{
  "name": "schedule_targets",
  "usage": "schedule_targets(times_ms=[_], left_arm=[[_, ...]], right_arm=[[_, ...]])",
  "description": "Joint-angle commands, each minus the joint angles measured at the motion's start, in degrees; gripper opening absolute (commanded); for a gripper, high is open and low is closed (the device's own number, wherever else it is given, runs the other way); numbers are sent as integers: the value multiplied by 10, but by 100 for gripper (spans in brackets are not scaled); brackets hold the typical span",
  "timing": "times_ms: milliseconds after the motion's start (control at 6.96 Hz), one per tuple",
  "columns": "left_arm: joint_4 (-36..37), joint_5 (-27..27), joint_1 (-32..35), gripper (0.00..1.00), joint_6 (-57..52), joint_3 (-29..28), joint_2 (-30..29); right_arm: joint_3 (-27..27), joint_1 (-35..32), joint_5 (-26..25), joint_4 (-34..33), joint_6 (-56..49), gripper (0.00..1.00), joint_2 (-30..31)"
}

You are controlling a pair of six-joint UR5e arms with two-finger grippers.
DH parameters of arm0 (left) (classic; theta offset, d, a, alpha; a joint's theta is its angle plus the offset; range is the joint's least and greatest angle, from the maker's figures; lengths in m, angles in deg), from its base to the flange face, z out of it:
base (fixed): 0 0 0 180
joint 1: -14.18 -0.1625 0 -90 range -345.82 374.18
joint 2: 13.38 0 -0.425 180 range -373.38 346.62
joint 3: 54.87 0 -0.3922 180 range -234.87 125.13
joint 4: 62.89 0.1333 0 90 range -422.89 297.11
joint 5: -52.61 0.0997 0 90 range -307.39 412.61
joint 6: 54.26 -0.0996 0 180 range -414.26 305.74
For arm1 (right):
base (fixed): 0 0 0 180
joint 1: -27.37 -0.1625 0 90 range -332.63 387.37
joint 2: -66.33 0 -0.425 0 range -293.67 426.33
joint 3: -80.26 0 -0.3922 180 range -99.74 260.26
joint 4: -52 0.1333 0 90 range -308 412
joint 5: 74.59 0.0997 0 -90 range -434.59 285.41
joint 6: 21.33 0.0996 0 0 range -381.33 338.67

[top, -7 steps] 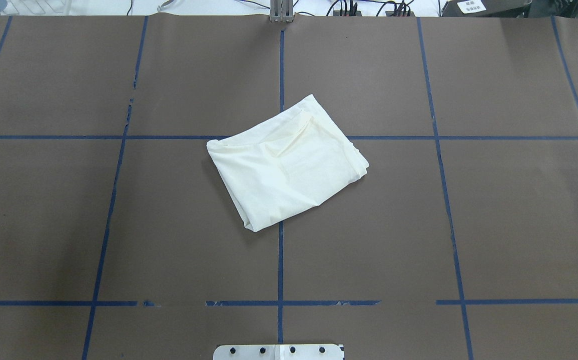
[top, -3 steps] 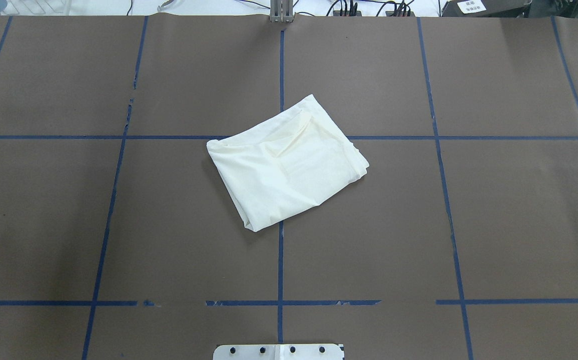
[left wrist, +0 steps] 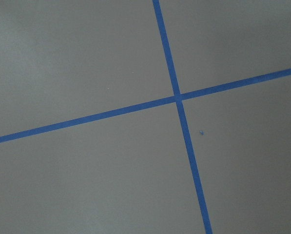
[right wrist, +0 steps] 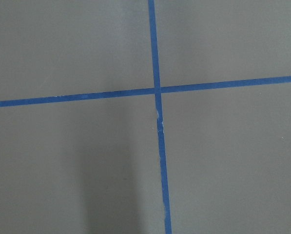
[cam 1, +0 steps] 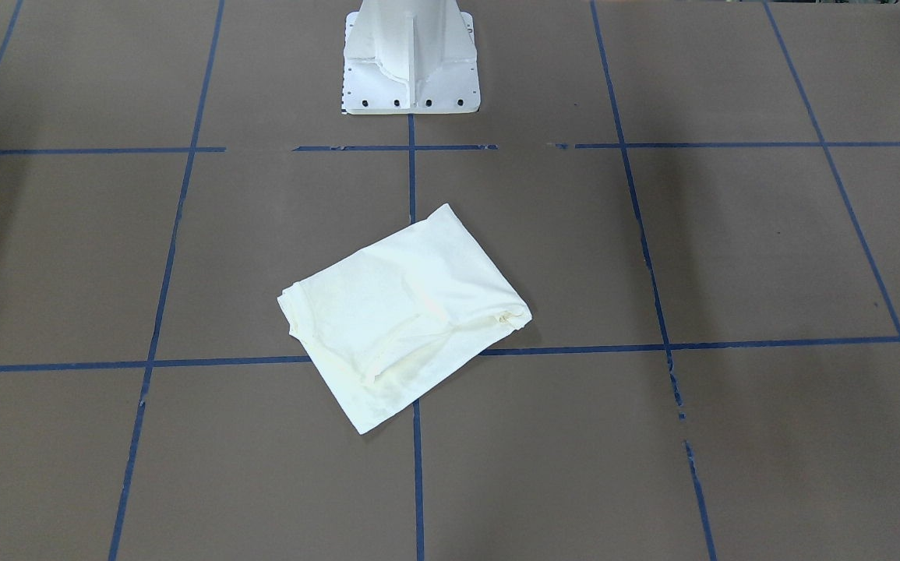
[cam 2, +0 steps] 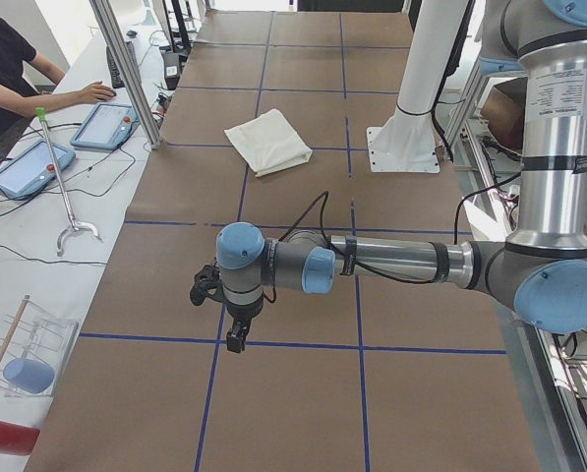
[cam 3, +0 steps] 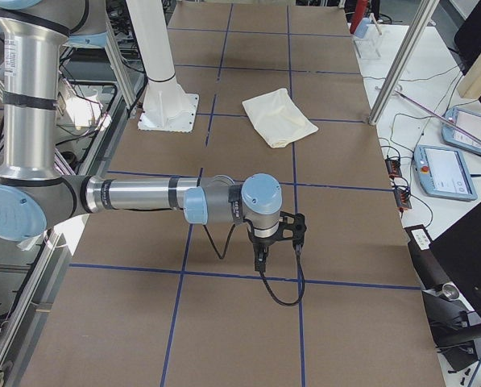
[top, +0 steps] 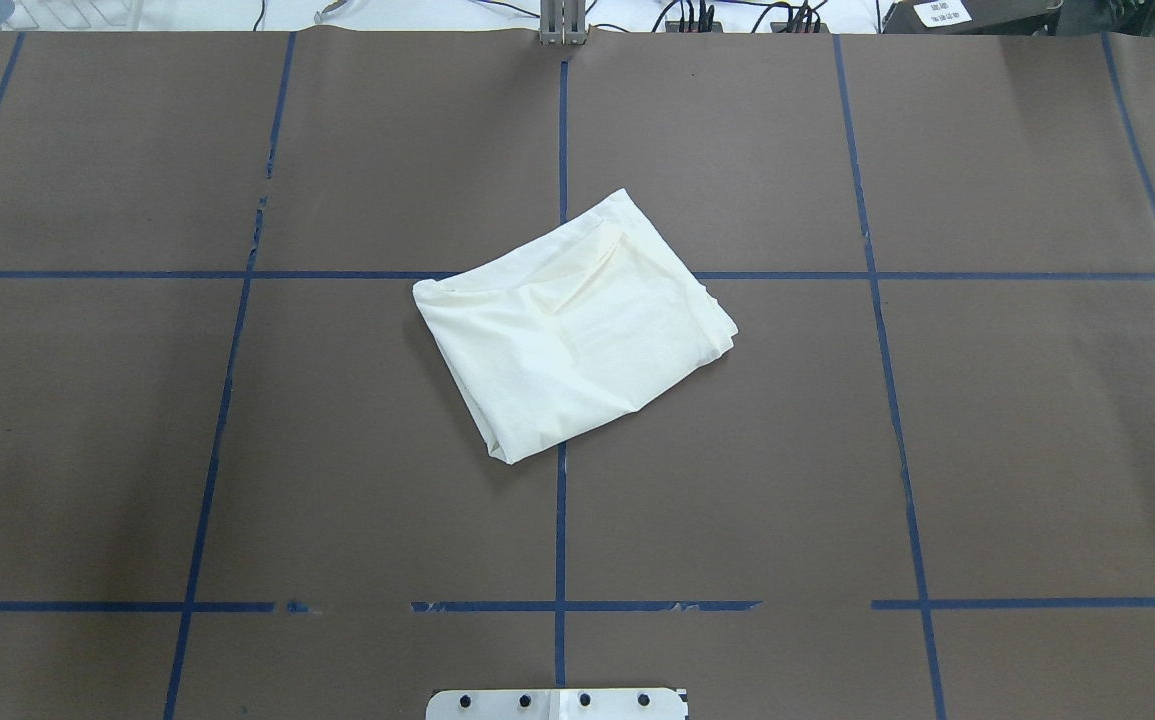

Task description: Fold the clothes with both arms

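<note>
The shirt point(top: 572, 325) lies folded into a rough rectangle near the middle of the table point(top: 237, 450). It sits askew and covers the spot where the centre tape line point(top: 560, 530) crosses another. Only plain cream cloth faces up, with a seam or hem edge running across the upper layer. In the front-facing view the shirt point(cam 1: 403, 315) lies a little way in front of the white base point(cam 1: 409, 58).

Both arms are well apart from the shirt, and neither shows in the overhead or front-facing views. The left arm point(cam 2: 391, 261) reaches out low over its end of the table, and the left gripper point(cam 2: 236, 339) points down above a blue line. The right arm point(cam 3: 135, 193) does the same at the other end, with the right gripper point(cam 3: 260, 260) hanging over the table. These side views do not show whether either gripper's fingers are apart or together.

Each wrist camera shows only brown table and a crossing of blue tape point(left wrist: 177, 97).

A white label point(top: 942, 12) on a dark box beyond the table's far edge carries print too small to read, as does the sticker point(cam 2: 544, 93) on the left arm's upright tube.
</note>
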Motion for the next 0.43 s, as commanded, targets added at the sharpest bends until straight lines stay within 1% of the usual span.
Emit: schedule_targets(times_ms=[0,287], left_arm=[[1,0,-1,100,0,0,0],[-3,-2,-1,100,75,2,0]], right_arm=[[0,2,0,1,1,100,5],[0,2,0,1,2,100,5]])
